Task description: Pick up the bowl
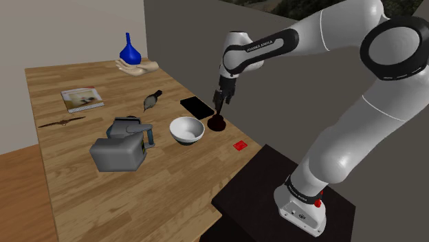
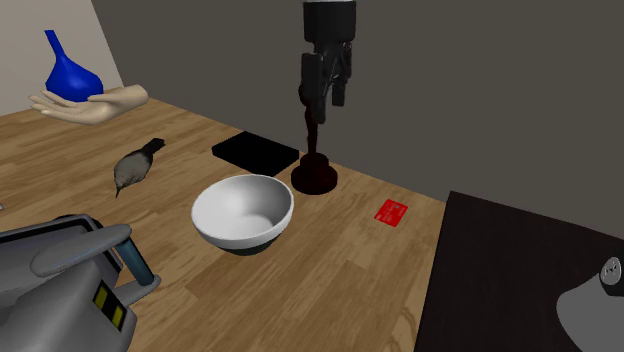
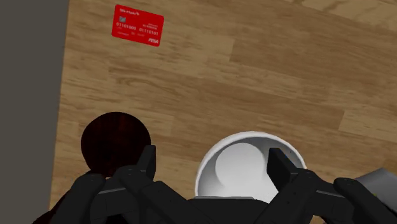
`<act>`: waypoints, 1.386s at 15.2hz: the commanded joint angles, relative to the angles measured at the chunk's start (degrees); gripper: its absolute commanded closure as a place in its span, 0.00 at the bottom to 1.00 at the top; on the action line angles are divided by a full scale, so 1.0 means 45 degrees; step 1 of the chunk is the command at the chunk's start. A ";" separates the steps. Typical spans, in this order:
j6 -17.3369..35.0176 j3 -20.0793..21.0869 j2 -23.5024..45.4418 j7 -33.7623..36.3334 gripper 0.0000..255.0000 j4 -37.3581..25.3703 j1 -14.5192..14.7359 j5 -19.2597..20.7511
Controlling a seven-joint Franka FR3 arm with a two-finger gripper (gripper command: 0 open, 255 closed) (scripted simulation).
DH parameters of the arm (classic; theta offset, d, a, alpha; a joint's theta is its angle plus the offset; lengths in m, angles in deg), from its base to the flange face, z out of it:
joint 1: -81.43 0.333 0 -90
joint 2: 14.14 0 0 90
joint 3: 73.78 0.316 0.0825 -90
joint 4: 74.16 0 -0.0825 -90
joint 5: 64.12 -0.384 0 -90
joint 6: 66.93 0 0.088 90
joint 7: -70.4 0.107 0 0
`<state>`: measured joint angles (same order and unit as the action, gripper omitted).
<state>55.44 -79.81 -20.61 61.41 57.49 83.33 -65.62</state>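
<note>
1. Bowl (image 1: 186, 130) stands upright on the wooden tabletop (image 1: 165, 189), just below the middle of the shoulder view and a little left of centre in the second exterior view. Nothing touches it.
2. The gripper (image 3: 212, 153) hangs above the tabletop, pointing down, with its black fingers (image 3: 147, 164) spread wide and empty. In the wrist view the bowl shows in the gap between them, but lower down and not clasped.
3. In the shoulder view the hand is a little to the right of the bowl, over a dark red stemmed piece (image 2: 314, 176) that stands just beside the bowl's rim.
4. Progress, as I judge it: the approach is partly made, while the lowering, the closing on the rim and the lift are all left to do. The hand likely needs to shift toward the bowl before it goes down.
5. The bowl is white, round and smooth, with a deep rounded hollow, a thin rim and a small dark foot. It looks hard and glossy, so a grip on the rim could slip.
6. The stemmed piece has a flat round foot and a thin upright stem, so a passing finger might knock it over.
7. A flat red card (image 2: 391, 212) lies right of centre in the second exterior view, and a thin black slab (image 2: 256, 151) lies above the bowl there.
</note>
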 commanded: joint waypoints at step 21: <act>0.2424 0.0488 0.8162 -0.1857 0.00 -0.5226 -0.0276 -0.1968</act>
<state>65.61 -77.71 15.33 53.16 34.04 82.10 -74.33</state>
